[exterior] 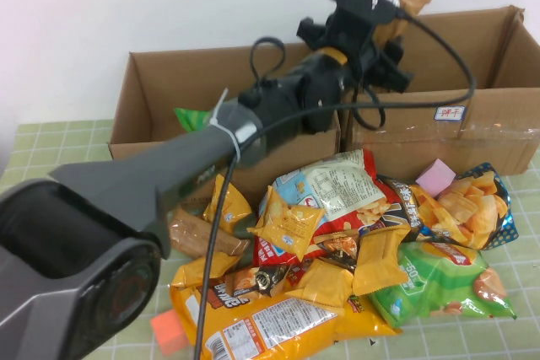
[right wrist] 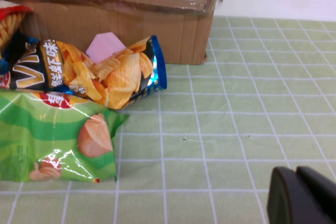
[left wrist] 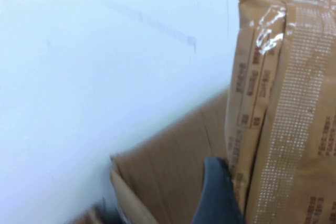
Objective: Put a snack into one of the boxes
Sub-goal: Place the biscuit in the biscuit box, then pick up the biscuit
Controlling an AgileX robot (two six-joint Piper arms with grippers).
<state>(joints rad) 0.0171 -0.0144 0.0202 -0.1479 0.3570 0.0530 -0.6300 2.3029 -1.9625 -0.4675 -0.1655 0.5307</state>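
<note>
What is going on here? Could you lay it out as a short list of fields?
Left gripper: raised over the right box, shut on the brown snack packet
Right gripper: high above the green checked tablecloth, well in front of the box, fingers together, holding nothing
Left box: a green packet pokes up inside
Snack pile: many bags lying in front of both boxes
Task stage: packet carried, not yet released
</note>
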